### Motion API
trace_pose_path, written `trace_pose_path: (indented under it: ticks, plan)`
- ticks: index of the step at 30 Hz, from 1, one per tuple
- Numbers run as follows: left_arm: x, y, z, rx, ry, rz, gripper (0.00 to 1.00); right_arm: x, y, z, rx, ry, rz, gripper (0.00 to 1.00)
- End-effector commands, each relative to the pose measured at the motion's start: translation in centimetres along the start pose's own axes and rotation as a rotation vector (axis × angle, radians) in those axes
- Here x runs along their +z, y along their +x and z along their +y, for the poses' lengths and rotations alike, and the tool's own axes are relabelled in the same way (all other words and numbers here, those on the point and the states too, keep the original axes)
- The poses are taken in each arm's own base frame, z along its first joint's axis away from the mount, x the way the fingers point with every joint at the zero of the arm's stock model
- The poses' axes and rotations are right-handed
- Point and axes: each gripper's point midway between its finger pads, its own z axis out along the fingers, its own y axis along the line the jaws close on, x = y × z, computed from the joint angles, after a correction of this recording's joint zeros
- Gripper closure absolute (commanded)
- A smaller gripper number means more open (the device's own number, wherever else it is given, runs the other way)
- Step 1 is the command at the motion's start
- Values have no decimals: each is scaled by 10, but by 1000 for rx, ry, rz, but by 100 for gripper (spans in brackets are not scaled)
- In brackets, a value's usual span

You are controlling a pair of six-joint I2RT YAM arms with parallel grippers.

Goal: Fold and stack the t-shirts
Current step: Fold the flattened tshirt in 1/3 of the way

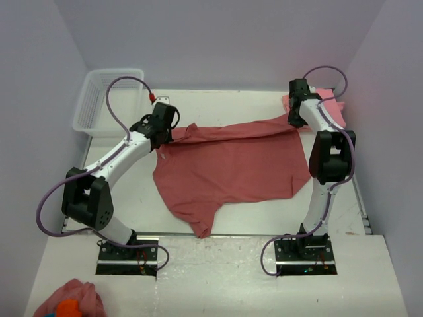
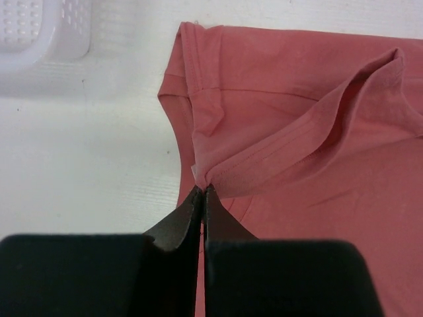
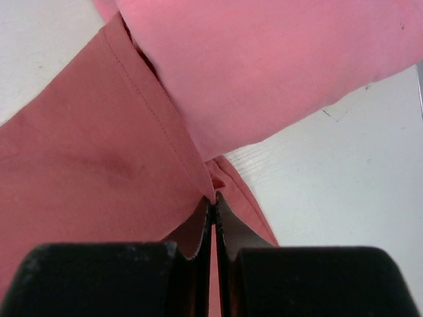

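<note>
Between left tool and right tool — t-shirt spread, clamped by both.

Left gripper and right gripper both out forward, wrists tipped down, each clamped tight, shirt edge between the jaws.

A fixed camera, high behind the robot, looked down across the whole counter. Each wrist camera peered forward along its own jaws, very close. All three views shared the red t-shirt.
</note>
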Motion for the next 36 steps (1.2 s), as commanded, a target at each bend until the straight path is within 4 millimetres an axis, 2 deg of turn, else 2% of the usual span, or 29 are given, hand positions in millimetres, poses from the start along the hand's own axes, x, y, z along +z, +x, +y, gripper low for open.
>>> trace_pose_path:
  ticks: [1,5,15,23,26,30,32,34,35,36]
  plan:
    - [-13,-2,3,-37,-6,-23,100,-23,-17,-13,56,18,-63,100]
    - [-11,12,5,-28,-17,0,100,-20,-14,-12,52,18,-54,100]
    - [-12,29,10,-25,-47,35,100,-20,-11,-13,48,26,-41,100]
    - [-19,41,12,-36,-63,58,100,-21,-1,-14,54,23,-14,100]
    - [-21,49,14,-42,-79,66,98,-21,3,-15,57,25,-7,93]
    - [-33,52,10,-74,-65,34,96,-25,8,-17,70,27,-2,78]
    - [-39,56,5,-84,-41,34,94,-28,11,-21,76,40,1,62]
    - [-41,64,2,-85,-29,43,89,-38,5,-25,106,41,-28,52]
    - [-43,66,-1,-102,-24,45,86,-42,3,-25,115,25,-40,40]
    - [-44,72,2,-104,-40,61,79,-52,-1,-27,125,14,-64,39]
